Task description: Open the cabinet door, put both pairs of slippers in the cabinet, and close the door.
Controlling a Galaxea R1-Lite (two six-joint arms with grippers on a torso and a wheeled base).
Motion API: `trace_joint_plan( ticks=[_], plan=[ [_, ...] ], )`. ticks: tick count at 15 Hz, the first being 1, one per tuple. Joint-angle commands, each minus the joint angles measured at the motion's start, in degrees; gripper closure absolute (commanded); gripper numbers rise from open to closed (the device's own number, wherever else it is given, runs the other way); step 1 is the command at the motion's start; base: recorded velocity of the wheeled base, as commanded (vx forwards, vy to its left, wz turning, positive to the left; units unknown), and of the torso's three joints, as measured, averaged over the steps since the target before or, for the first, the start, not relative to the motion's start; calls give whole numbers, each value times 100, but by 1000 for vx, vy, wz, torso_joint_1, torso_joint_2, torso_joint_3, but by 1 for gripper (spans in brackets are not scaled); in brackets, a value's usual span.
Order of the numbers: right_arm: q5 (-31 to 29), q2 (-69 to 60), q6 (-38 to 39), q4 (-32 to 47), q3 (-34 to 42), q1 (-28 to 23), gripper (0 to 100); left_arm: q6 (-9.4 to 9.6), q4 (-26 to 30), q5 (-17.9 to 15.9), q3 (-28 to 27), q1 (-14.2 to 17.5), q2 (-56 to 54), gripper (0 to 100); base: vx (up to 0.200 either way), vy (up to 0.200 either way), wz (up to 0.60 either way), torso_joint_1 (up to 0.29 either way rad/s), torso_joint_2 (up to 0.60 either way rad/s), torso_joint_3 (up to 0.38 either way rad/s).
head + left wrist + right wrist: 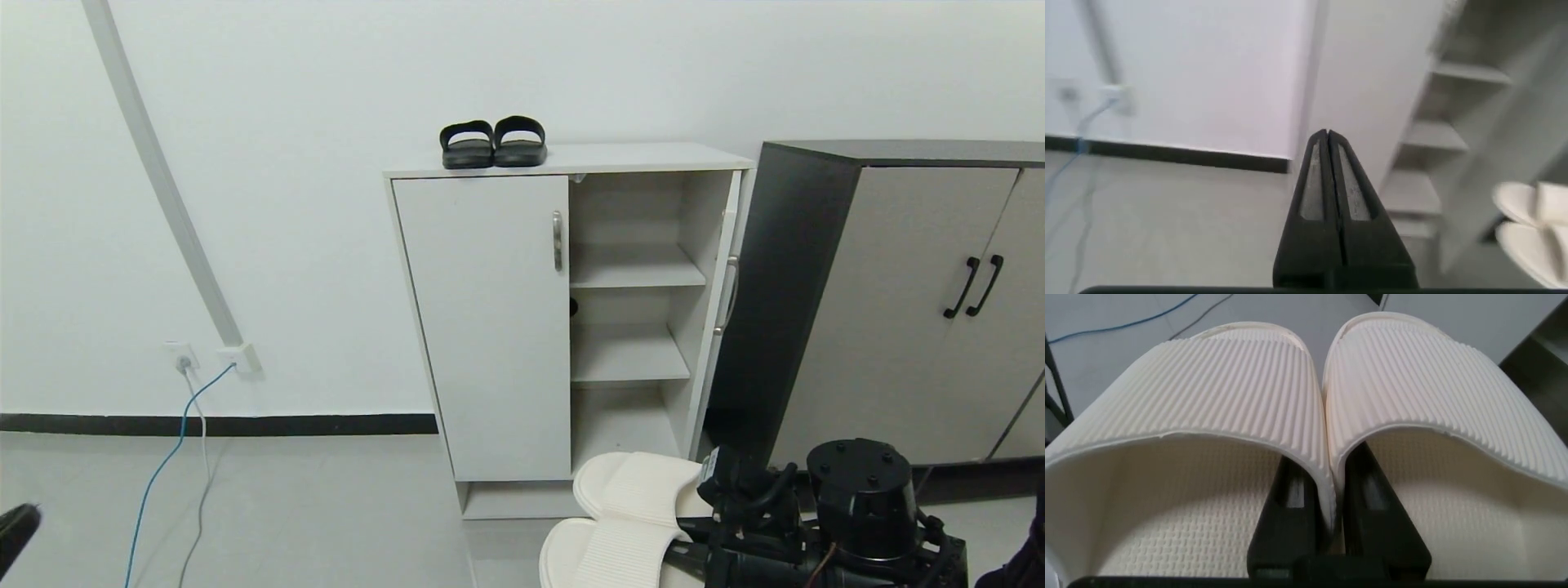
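The cream slippers (629, 514) sat at the lower centre-right of the head view, their inner side walls pinched together by the right gripper (1328, 490). Above them stood the white cabinet (490, 327), its right door (725, 302) swung open, with black slippers (493, 143) on top. The left gripper (1328, 171) was fully closed on nothing.
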Motion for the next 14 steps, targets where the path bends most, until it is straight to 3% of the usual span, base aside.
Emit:
trace_joint_plan(
  ticks=[1,3,4,6,8,9,11,12,13,14],
  plan=[
    [4,42,-3,-10,-8,20,100,163,928,54,609,606,-2049,100,0,0,0,0,0,0],
    [4,42,-3,-10,-8,38,100,207,1323,45,724,922,-2664,100,0,0,0,0,0,0],
    [4,51,-3,-10,1,38,100,330,1350,36,847,1054,-2884,100,0,0,0,0,0,0],
    [4,51,-3,-2,-8,38,100,426,1244,-8,1022,1054,-2910,100,0,0,0,0,0,0],
    [4,51,-3,-2,-16,38,100,637,1279,-676,1066,1054,-2910,100,0,0,0,0,0,0],
    [4,68,-3,-2,-25,38,100,752,1218,-1449,1110,1054,-2910,100,0,0,0,0,0,0],
    [-128,165,-3,16,-139,55,100,813,1218,-1484,1110,1054,-2910,100,0,0,0,0,0,0],
    [-348,226,14,34,-262,99,100,796,1218,-1475,1110,1054,-2910,100,0,0,0,0,0,0],
    [-1341,446,427,34,-684,442,100,734,1218,-1423,1110,1054,-2910,100,0,0,0,0,0,0],
    [-1956,578,849,77,-1036,732,100,734,1218,-1414,1110,1054,-2910,100,0,0,0,0,0,0]
  ],
)
